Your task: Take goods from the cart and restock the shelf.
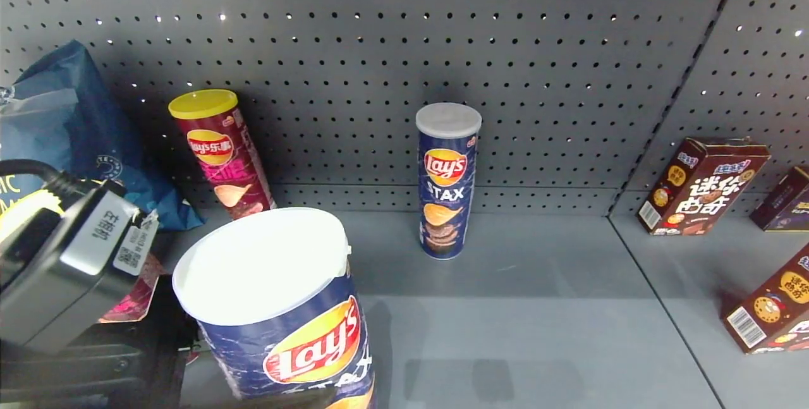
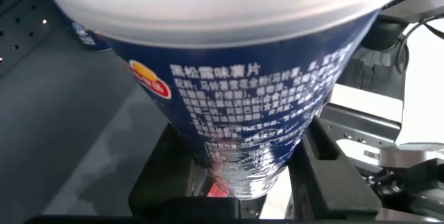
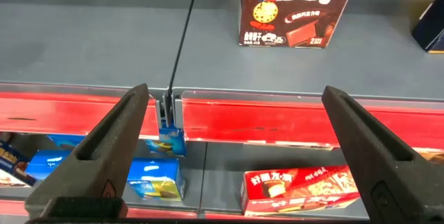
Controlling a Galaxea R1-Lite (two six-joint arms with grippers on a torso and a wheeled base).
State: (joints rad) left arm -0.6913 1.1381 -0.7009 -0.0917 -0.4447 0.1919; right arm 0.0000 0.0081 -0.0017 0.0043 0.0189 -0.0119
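A blue chip can (image 1: 284, 327) with a white lid is held close to the camera, above the shelf's front left, tilted slightly. In the left wrist view my left gripper (image 2: 243, 186) is shut on this can (image 2: 250, 106), with a dark finger (image 2: 161, 179) on each side of its lower end. A second blue can (image 1: 445, 181) stands upright near the pegboard at the middle of the grey shelf (image 1: 537, 308). My right gripper (image 3: 236, 148) is open and holds nothing. It hangs in front of the shelf's red front strip (image 3: 277, 120).
A maroon can with a yellow lid (image 1: 221, 153) leans against the pegboard behind the held can. A blue bag (image 1: 69, 118) sits far left. Brown biscuit boxes (image 1: 701, 184) stand at the right; one box (image 3: 295, 9) is near the right gripper. Blue and red boxes (image 3: 298, 186) lie on the lower shelf.
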